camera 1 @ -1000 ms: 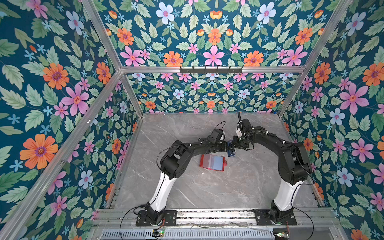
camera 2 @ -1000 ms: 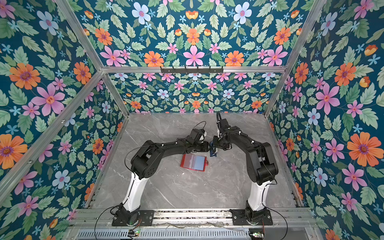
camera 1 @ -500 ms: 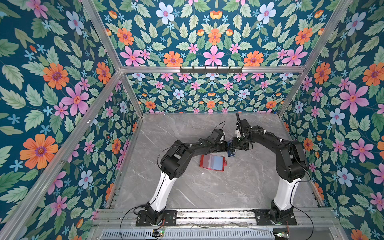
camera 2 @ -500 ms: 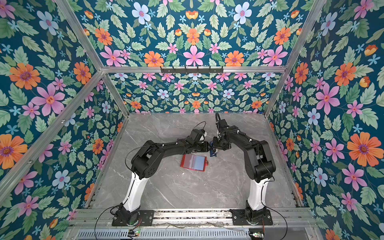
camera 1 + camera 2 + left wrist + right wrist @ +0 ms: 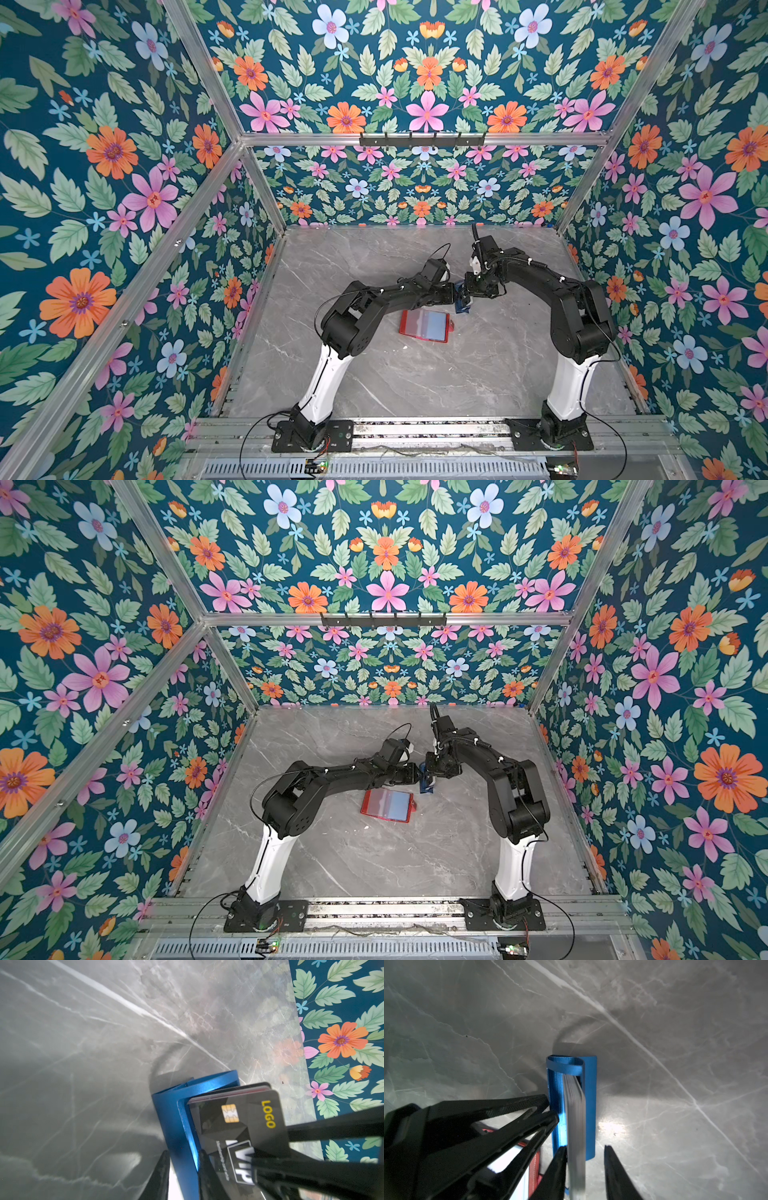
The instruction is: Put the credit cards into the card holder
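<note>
Cards [image 5: 576,1115] stand on edge, packed tight in the blue stand [image 5: 591,1084], with the VIP card [image 5: 239,1122] outermost. I see none in the holder [image 5: 424,326]. It lies open, sleeves up, on the table [image 5: 415,382] near the stand on the arm-base side, probably so a card can slide straight in.

Left gripper [image 5: 184,1153]: jaws narrow, one finger on each side of the stand's back wall, both seemingly touching it. I read this as a pinch to brace the stand so it doesn't tip or skid when a card is pulled.

Right gripper [image 5: 585,1148]: part open, straddling the cards' free end. One finger is against them, the other has a clear gap, and it holds nothing.

Risk: closing here could grab several cards, and I want just one. The step is the first pick, so the task has barely begun.
</note>
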